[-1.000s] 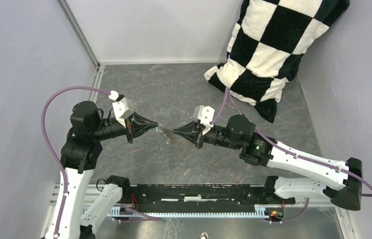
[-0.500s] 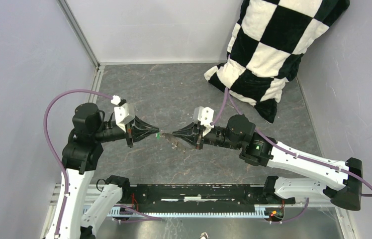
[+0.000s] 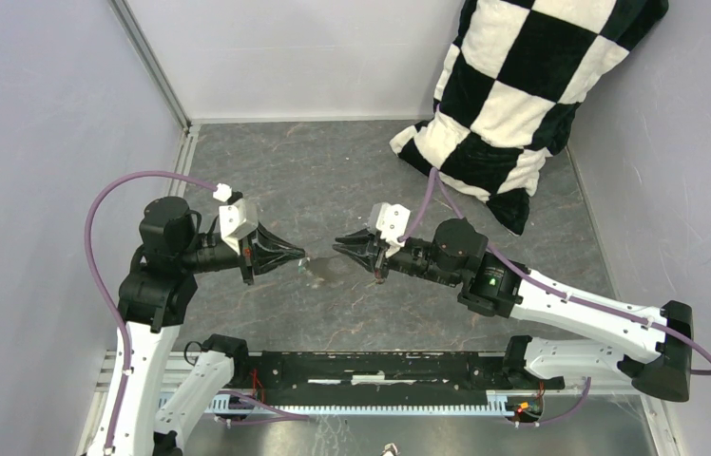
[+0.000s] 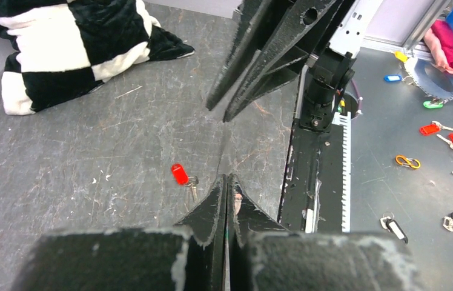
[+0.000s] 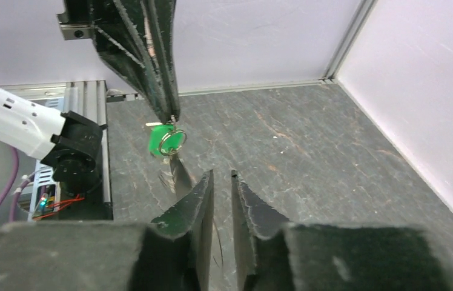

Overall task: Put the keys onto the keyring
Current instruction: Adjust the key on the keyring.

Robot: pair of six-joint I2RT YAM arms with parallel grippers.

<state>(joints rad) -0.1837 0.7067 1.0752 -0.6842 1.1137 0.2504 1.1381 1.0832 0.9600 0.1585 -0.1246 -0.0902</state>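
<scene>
Right wrist view, left pincer [image 5: 174, 117] clamped on green-capped key [image 5: 162, 139], right pincer [image 5: 221, 177] slightly parted, empty

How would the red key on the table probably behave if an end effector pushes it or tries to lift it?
Lying flat on the table, the red key would probably slide or spin when pushed, not roll. It looks small and thin, so it is likely light and hard to pinch from above. Its metal blade seems stiff, not floppy.
</scene>
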